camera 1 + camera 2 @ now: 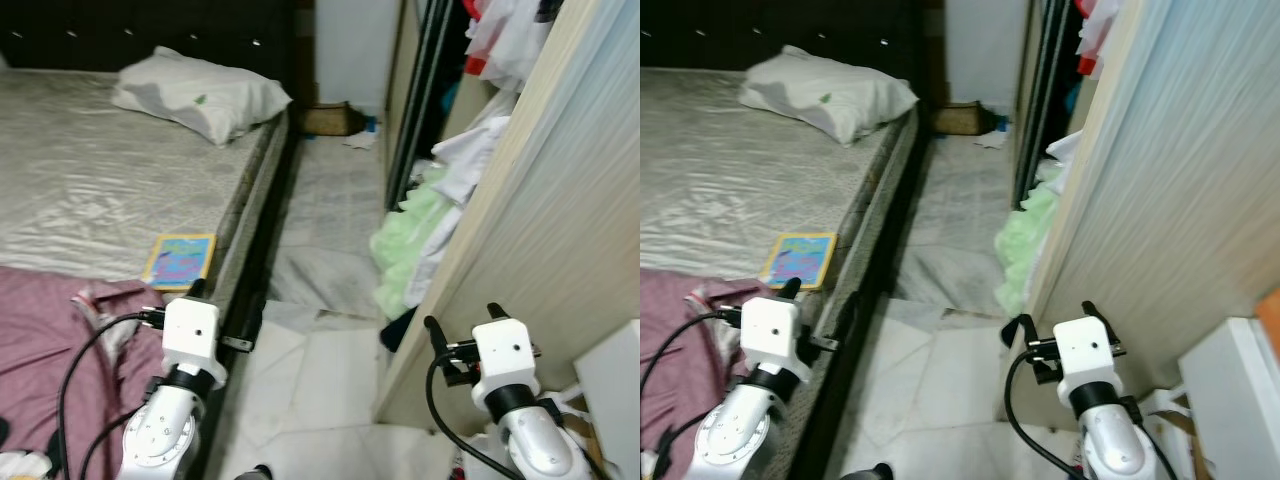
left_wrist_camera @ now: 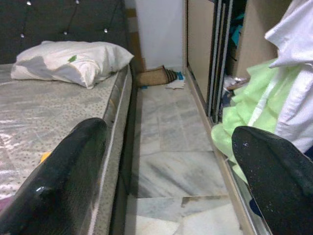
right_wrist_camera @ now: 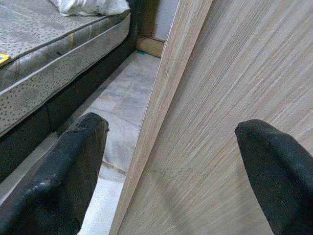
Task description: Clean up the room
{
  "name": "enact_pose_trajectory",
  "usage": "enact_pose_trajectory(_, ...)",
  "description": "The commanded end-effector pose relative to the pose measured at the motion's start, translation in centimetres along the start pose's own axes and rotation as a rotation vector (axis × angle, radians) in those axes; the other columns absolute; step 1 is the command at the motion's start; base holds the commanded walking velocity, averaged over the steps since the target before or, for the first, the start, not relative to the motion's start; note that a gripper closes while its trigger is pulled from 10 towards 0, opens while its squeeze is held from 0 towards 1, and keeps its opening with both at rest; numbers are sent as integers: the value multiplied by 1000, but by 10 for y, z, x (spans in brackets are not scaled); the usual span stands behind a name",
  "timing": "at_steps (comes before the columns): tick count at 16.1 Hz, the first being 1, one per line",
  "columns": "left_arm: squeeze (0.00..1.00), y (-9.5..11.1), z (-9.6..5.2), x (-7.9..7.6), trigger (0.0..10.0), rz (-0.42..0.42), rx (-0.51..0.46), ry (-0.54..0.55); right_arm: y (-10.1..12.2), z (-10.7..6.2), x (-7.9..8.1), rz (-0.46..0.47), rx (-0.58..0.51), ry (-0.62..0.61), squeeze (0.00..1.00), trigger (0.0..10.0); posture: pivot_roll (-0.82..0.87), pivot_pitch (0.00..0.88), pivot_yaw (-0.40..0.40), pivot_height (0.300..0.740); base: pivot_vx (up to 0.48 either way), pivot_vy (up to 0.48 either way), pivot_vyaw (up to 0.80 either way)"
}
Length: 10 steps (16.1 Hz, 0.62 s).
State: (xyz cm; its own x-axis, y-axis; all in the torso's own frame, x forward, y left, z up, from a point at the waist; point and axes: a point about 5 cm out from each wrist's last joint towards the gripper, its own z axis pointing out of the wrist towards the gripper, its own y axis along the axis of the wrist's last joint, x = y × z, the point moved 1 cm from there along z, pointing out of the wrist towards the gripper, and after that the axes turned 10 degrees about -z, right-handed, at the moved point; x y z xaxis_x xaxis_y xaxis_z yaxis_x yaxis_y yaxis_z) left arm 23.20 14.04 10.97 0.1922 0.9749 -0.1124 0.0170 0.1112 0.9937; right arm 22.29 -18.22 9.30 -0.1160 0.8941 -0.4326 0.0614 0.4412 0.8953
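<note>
A heap of pale green clothes and white garments spills out of the open wardrobe onto the marble floor. A colourful book lies at the mattress edge, next to a crumpled maroon blanket. My left gripper is held by the bed's side, open, its fingers wide apart with nothing between them. Close to the wardrobe's wooden side panel, my right gripper is open and holds nothing.
A white pillow rests at the head of the bed. At the aisle's far end are a brown basket-like thing and some paper. A white box stands at my right. The aisle is narrow.
</note>
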Motion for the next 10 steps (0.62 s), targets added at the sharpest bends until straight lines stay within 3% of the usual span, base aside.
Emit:
enact_pose_trajectory(1, 0, -2, -1, 2, 10000, 4, 16, -1, -1, -1, 0, 0, 6, 5, 0, 10000, -50, 103, -4, 740, 0, 0, 581)
enact_pose_trajectory(7, 0, -2, 0, 1, 10000, 5, 17, -8, -3, -1, -1, -3, 8, 6, 0, 10000, -53, 106, -5, 740, 0, 0, 800)
enact_pose_trajectory(10, 0, -1, -2, 2, 10000, 8, 13, 1, -5, -8, -5, -13, 14, 8, 0, 10000, -53, 106, -5, 740, 0, 0, 0)
